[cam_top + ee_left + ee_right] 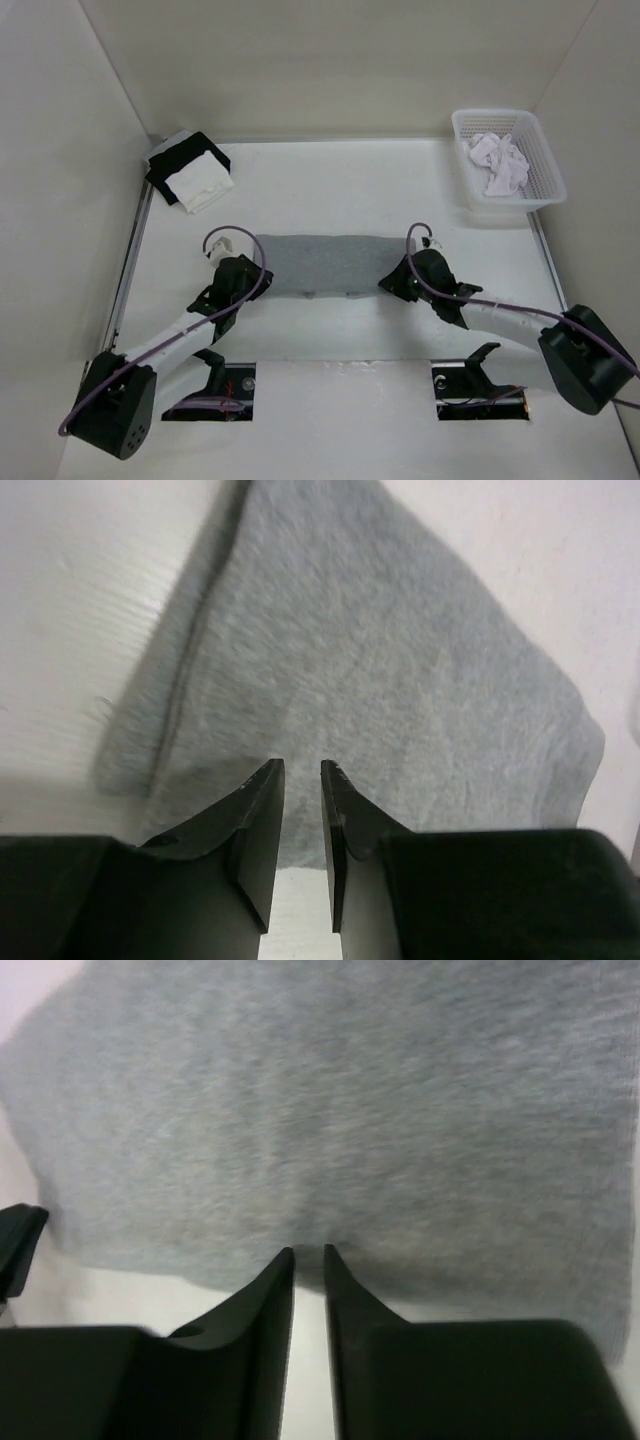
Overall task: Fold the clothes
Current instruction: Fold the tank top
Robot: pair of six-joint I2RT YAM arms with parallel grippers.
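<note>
1. At the far left corner of the table [330, 190] lies a black-and-white stack of cloth [190, 172], white piece on top, well apart from everything else.
2. The left gripper [300, 768] is at the left end of the grey shirt [325, 262]. Its two dark fingers stand a narrow slit apart, tips right at the near edge of the fabric. Through the slit the wrist view shows grey cloth higher up and bare table lower down (nothing looks pinched between the tips).
3. The shirt lies flat in the middle of the table as a long band running left to right, with one gripper at each end. The left wrist view shows a doubled, layered edge along its left side.
4. The right gripper [308, 1250] is at the right end of the shirt, on its near edge. Its fingers are also only slightly parted, the tips meeting the hem, with table showing in the gap below them.
5. At the far right corner stands a white basket [470, 150] with latticed walls, holding a crumpled white garment [500, 165].
</note>
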